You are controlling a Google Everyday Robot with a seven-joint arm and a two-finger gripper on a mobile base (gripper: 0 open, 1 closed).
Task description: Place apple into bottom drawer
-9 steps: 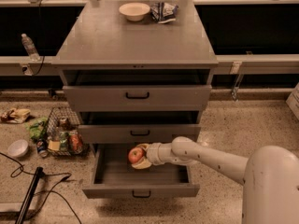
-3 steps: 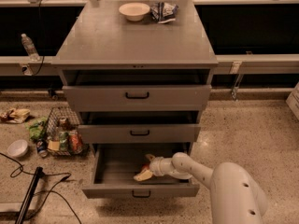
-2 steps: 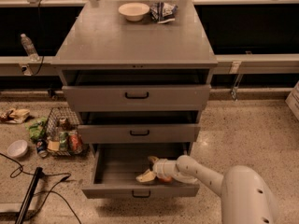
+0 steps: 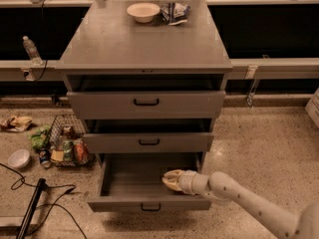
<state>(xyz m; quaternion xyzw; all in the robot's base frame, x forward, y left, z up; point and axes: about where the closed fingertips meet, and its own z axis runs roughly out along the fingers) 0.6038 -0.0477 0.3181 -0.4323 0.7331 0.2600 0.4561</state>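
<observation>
The bottom drawer (image 4: 130, 177) of the grey cabinet is pulled wide open, its low front panel and black handle (image 4: 150, 207) toward me. My gripper (image 4: 172, 179) reaches from the lower right into the right half of this drawer, low near its floor. The apple does not show; it is hidden, perhaps by the gripper's cream-coloured end.
The top drawer (image 4: 147, 102) and middle drawer (image 4: 148, 142) stand slightly open above. A cream bowl (image 4: 143, 12) and a snack bag (image 4: 174, 11) sit on the cabinet top. A wire basket of cans (image 4: 67, 146), a white bowl (image 4: 19, 158) and cables (image 4: 32, 208) lie on the floor at left.
Three seconds ago the gripper held the red apple over the drawer's middle. It has since dropped low into the right half, and the apple no longer shows.
</observation>
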